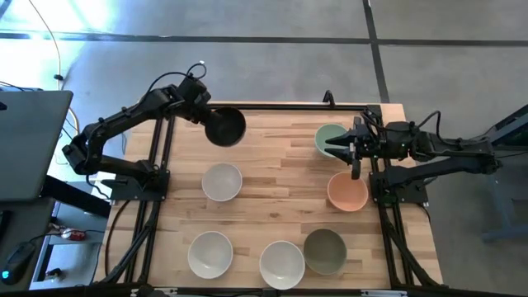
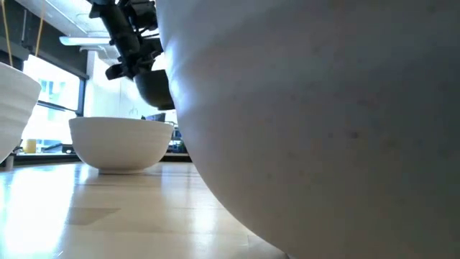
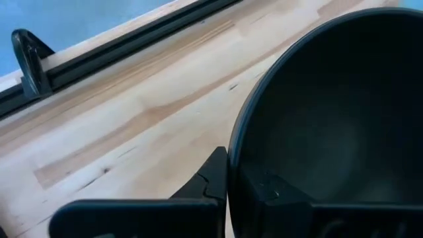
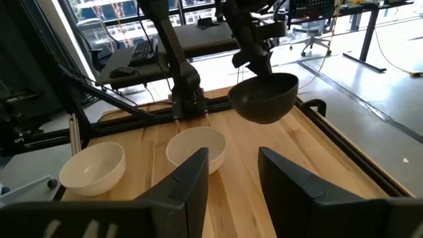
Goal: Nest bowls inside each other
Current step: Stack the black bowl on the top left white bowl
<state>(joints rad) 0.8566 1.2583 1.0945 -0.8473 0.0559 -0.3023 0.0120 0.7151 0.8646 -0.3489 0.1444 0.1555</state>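
Black bowl [image 1: 224, 127], item 1: pinched at its rim by left gripper [image 1: 200, 110], upper left of centre in high view. One finger sat inside the wall, one outside, seen close in left wrist view; jaws pressed onto the rim. Low view and right wrist view showed the bowl off the table [image 1: 272, 157], hanging from the claw.

Item 2: white bowl [image 1: 222, 181], just below the black one in high view, left of centre. Prob. nearest target for nesting, though that's a guess.

Items 3–4: white bowls at lower left [image 1: 209, 253] and lower centre [image 1: 282, 263]. Item 5: olive-grey bowl [image 1: 324, 251], touching or nearly touching the lower-centre white one; can't tell which.

Item 6: mint green bowl [image 1: 328, 139], upper right of centre, partly under the right gripper [image 1: 345, 149]. Item 7: peach-orange bowl [image 1: 347, 191], just below it. Right gripper's fingers stood spread, holding nothing, hovering over the mint bowl's edge area.

Handling note, step in hand (carry + drop black into another bowl): keep rim level so the bowl doesn't swing on a single-edge pinch; centre it over the target's mouth before lowering; lower until the walls seat, then release. Similar-sized bowls, so off-centre entry would likely catch rim on rim and tip the lower one. Keep clear of right arm's side.
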